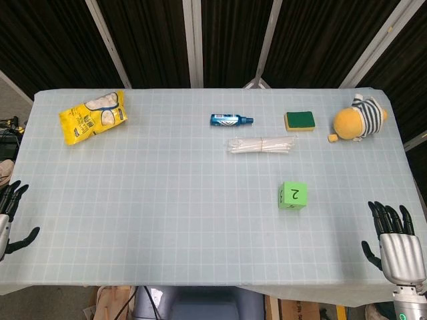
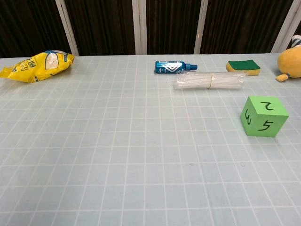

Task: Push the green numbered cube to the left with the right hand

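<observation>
The green numbered cube [image 1: 292, 195] sits on the table right of centre, with a 2 on its top face; in the chest view the cube [image 2: 263, 116] also shows a 3 and a 5 on its sides. My right hand [image 1: 396, 243] hovers at the table's near right corner, fingers spread and holding nothing, well to the right of and nearer than the cube. My left hand [image 1: 9, 220] is at the near left edge, fingers apart and empty. Neither hand shows in the chest view.
Along the far side lie a yellow snack bag [image 1: 93, 116], a blue spray bottle [image 1: 231, 120], a bundle of clear straws [image 1: 261, 145], a green-and-yellow sponge [image 1: 299, 121] and a yellow plush toy [image 1: 359, 119]. The table [image 1: 167, 220] has a pale grid cloth.
</observation>
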You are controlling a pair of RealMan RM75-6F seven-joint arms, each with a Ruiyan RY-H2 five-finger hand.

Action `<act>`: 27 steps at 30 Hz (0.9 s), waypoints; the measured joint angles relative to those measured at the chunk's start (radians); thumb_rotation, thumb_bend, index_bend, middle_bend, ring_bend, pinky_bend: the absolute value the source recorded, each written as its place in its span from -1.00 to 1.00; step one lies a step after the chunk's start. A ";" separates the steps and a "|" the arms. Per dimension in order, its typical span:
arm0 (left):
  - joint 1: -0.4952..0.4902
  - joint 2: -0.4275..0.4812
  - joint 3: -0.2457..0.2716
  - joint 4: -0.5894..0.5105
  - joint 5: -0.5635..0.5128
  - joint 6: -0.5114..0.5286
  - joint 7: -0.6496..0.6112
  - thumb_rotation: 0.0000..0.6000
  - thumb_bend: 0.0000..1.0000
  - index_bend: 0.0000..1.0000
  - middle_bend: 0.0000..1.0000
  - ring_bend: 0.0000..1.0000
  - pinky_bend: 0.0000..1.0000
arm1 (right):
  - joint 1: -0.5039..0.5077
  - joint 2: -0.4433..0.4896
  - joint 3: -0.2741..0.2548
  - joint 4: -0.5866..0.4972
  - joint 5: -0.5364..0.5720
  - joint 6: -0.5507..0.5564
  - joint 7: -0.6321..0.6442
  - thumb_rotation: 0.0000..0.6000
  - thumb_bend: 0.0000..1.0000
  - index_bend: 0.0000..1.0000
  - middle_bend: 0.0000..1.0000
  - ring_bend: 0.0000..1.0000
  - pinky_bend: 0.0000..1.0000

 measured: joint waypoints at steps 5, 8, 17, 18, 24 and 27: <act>0.004 0.001 0.005 0.000 0.017 0.010 -0.002 1.00 -0.33 -0.93 -1.00 -1.00 -1.00 | 0.002 -0.001 -0.001 0.003 -0.002 -0.003 0.001 1.00 -0.34 -1.00 -0.74 -0.75 -0.92; 0.008 0.002 0.008 -0.001 0.026 0.022 -0.006 1.00 -0.33 -0.93 -1.00 -1.00 -1.00 | 0.001 0.000 -0.005 0.004 -0.004 -0.004 0.000 1.00 -0.34 -1.00 -0.74 -0.76 -0.92; 0.013 -0.002 0.011 0.002 0.035 0.031 -0.001 1.00 -0.33 -0.93 -1.00 -1.00 -1.00 | 0.005 0.009 -0.011 -0.007 -0.013 -0.016 0.026 1.00 -0.34 -1.00 -0.74 -0.76 -0.73; 0.012 -0.002 0.010 0.000 0.031 0.027 0.000 1.00 -0.33 -0.93 -1.00 -1.00 -1.00 | 0.007 0.010 -0.015 -0.006 -0.017 -0.022 0.034 1.00 -0.34 -0.99 -0.74 -0.75 -0.72; 0.022 -0.001 0.016 -0.003 0.057 0.055 0.000 1.00 -0.33 -0.93 -1.00 -1.00 -1.00 | 0.023 0.020 -0.035 -0.006 -0.020 -0.078 0.036 1.00 -0.34 -0.98 -0.74 -0.68 -0.72; 0.024 0.000 0.015 -0.004 0.047 0.052 -0.002 1.00 -0.33 -0.93 -1.00 -1.00 -1.00 | 0.030 0.021 -0.041 -0.011 -0.021 -0.095 0.036 1.00 -0.34 -0.95 -0.71 -0.61 -0.70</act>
